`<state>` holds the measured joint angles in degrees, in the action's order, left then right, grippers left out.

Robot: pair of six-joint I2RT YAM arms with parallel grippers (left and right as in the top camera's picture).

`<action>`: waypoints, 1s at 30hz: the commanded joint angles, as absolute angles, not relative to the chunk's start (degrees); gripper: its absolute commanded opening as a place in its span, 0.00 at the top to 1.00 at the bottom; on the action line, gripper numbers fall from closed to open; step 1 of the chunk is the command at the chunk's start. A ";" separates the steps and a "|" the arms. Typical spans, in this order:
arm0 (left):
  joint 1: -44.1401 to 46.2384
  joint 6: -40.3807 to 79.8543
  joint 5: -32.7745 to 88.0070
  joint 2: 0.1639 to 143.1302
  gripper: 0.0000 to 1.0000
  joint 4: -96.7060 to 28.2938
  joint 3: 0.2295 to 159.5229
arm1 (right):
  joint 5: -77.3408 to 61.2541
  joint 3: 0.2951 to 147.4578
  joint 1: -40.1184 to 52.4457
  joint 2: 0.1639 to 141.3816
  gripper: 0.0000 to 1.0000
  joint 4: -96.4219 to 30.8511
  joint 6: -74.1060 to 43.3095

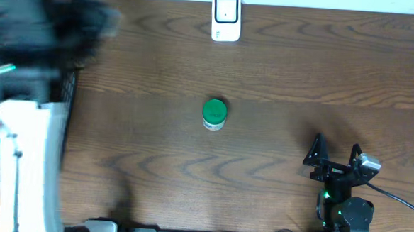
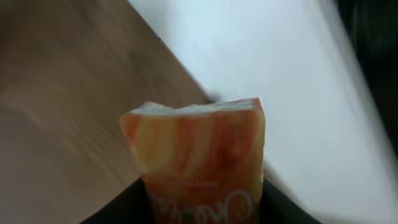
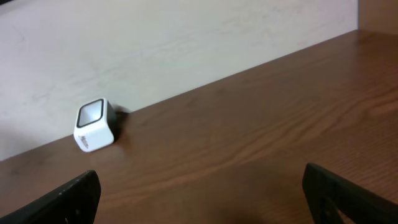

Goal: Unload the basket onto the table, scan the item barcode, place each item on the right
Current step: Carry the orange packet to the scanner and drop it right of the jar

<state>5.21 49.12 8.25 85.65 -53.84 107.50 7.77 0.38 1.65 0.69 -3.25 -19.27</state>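
- Table (image 1: 266,69): brown wood-grain top that carries every item below. A pale wall borders its far edge.
- Left arm (image 1: 34,22): a large dark mass at the upper-left corner of the overhead view, heavily blurred. Its gripper cannot be made out there.
- White structure (image 1: 23,163): a broad white band along the left edge of the overhead view, with a dark mesh panel (image 1: 67,98) just beside it. Its type cannot be told.
- Right gripper (image 1: 337,144): located at the lower right of the table. The 2 fingers (image 3: 68,199) are spread fully apart with nothing between them, and they point toward the far edge.
- Left gripper (image 2: 202,208): clamped on an orange-and-white packet (image 2: 199,149). 1 dark finger shows on each side of the packet's lower part. The packet stands upright, with its sealed top edge uppermost. The print on it is too blurred to read, and no barcode can be seen. Below it are the wood surface and a white surface.
- Green-lidded jar (image 1: 214,114): stands upright near the table centre, well apart from both grippers.
- Scanner (image 1: 226,17): a small white unit with a dark-framed window, at the middle of the far edge, in line with the jar.
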 commanded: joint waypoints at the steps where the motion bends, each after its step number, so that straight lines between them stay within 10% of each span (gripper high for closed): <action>1: 16.67 51.35 -0.60 90.91 0.50 -53.34 107.77 | 8.49 0.32 2.02 0.38 0.01 -3.44 -19.66; 24: 44.66 62.67 -0.47 129.80 0.48 -51.37 107.74 | 8.49 0.32 2.02 0.38 0.01 -3.44 -19.66; 30: 44.82 56.45 -0.60 127.09 0.26 -51.33 109.71 | 8.49 0.32 2.02 0.38 0.01 -3.44 -19.66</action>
